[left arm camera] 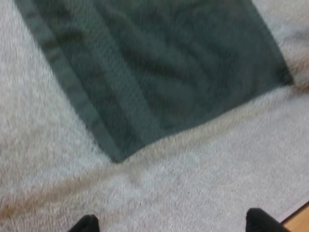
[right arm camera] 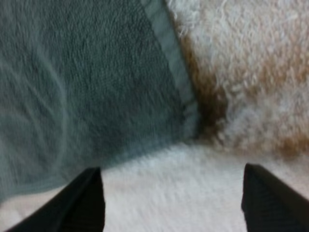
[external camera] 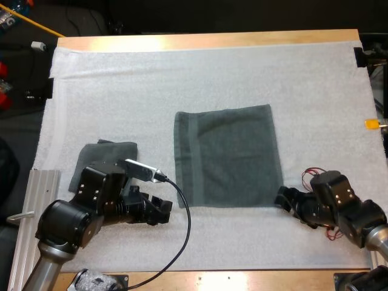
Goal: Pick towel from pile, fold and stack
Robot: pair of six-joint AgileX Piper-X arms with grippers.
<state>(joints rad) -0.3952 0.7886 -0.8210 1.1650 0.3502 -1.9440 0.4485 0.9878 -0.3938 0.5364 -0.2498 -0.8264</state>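
Towel (external camera: 227, 156) flat at centre of mat (external camera: 182, 79), mat on table (external camera: 212, 40). Folded towel (external camera: 112, 151) to its left, well apart, partly under left arm. Left gripper (external camera: 162, 213) near towel's near left corner; right gripper (external camera: 282, 199) just beside near right corner.

Wide bare white mat (external camera: 182, 79) from 10 through 12 to 2 o'clock of the spread towel (external camera: 227, 156): free passage. Lying flat, no barrier to a pass overhead. At 9 o'clock, a smaller folded towel (external camera: 109, 154), a strip of bare mat between the two. At 7 o'clock, the left gripper (external camera: 159, 212) near the spread towel's corner, fingers (left arm camera: 87, 224) apart over bare mat. At 5 o'clock, the right gripper (external camera: 281, 200) just beside the other near corner, fingers (right arm camera: 87, 203) apart, that corner just ahead of them. At 6 o'clock, an open band of mat between both grippers.
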